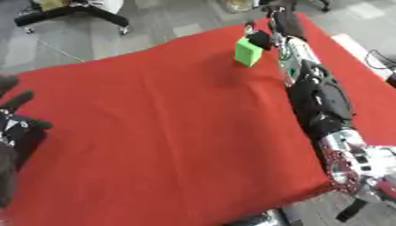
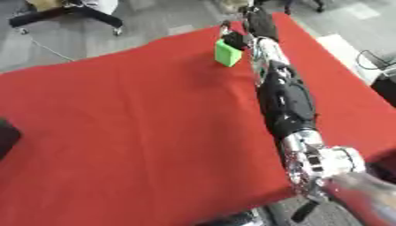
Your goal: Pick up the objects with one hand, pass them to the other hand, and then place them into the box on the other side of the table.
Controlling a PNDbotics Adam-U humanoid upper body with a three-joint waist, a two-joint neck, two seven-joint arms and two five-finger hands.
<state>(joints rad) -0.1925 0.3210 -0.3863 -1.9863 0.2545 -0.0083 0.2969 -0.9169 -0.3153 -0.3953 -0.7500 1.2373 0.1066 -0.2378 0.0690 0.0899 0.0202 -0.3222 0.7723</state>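
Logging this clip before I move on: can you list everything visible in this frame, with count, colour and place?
green block: 1, bright green, far part of the table, resting by the right hand
table cover: 1, red, spread over the whole work surface
chair base: 1, black legs with wheels, on the grey floor beyond the table's far left
pale board: 1, off-white, on the floor past the table's right edge
right arm: 1, black with silver joints, stretched from the lower right to the far edge
right hand: 1, black, fingers open by the green block
left hand: 1, black, raised at the left edge, fingers up
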